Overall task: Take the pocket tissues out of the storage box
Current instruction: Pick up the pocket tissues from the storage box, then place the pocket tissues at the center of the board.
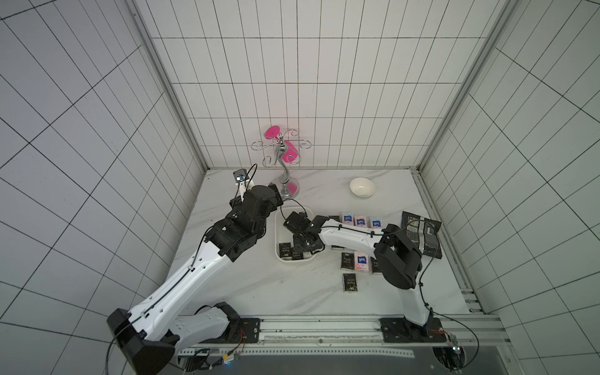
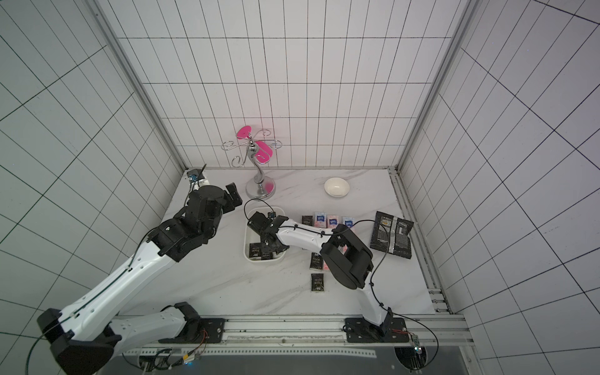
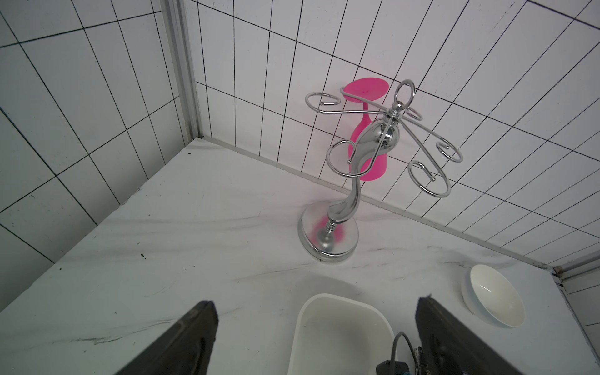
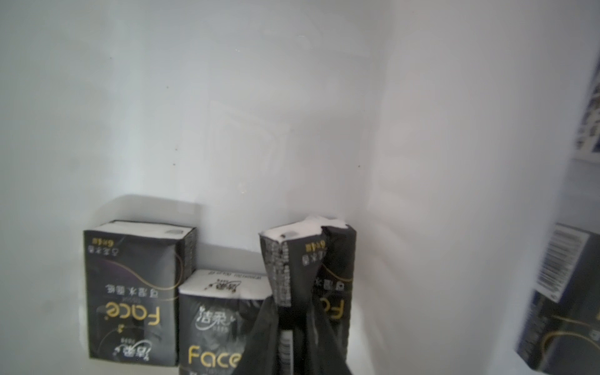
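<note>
The white storage box [image 1: 277, 227] [image 2: 245, 240] lies mid-table. My right gripper [image 1: 303, 246] [image 2: 271, 245] reaches down into it. In the right wrist view this gripper [image 4: 295, 331] is shut on a black "Face" pocket tissue pack [image 4: 308, 259] that stands on edge by the box wall [image 4: 422, 162]. Two more black packs [image 4: 130, 292] [image 4: 220, 324] lie beside it in the box [image 1: 285, 251]. Several packs, black and pale pink with blue labels, lie on the table right of the box [image 1: 360, 220] [image 1: 350, 282]. My left gripper [image 3: 318, 324] [image 2: 235, 198] hangs open over the box's far end, holding nothing.
A chrome hook rack [image 1: 285, 162] with pink pieces stands at the back, close to my left gripper. There is a small round white bowl [image 1: 362, 187] at the back right. Larger black foil pouches [image 1: 420, 233] lie by the right edge. Tiled walls close in three sides.
</note>
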Controlling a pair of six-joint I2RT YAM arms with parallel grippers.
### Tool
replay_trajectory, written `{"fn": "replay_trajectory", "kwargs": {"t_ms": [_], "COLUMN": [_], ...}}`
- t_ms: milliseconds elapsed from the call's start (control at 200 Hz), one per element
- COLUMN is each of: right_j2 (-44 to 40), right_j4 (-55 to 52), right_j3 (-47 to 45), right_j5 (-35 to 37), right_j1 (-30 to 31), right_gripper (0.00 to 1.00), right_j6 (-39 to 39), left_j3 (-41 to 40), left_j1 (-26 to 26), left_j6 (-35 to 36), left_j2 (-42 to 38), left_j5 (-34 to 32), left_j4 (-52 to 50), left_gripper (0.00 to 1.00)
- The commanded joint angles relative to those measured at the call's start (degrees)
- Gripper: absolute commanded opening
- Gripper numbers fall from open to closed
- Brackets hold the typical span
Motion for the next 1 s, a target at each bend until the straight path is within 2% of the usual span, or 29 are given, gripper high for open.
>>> {"fn": "replay_trajectory", "kwargs": {"t_ms": [0,375,680,995], "right_j2": [-4.35,-16.53,-29.45,-33.47], "right_j4": [0.49,6.82,4.99,7.85], "right_j3": [2.24,-6.07,-17.59,-32.20], "right_j5": [-0.20,-0.26,1.24,1.64], "right_j1": [-0.45,-1.93,-6.87,-4.00], "right_gripper": [0.05,0.03,0.03,0.04], "right_j6": [-1.97,-1.78,-1.61,4.70], "left_j3": [2.06,2.03,2.81,3.36], "left_j1": [0.26,3.86,4.22,4.12], "left_j6": [1.11,1.12,1.30,1.30], "left_j2": [0.79,0.50,1.50,2.68], "left_j5": [-0.67,0.98,1.63,2.43], "left_j4": [-0.28,-0.85,-1.04,-0.37], "left_gripper": [0.99,0.98,0.99,0.98]}}
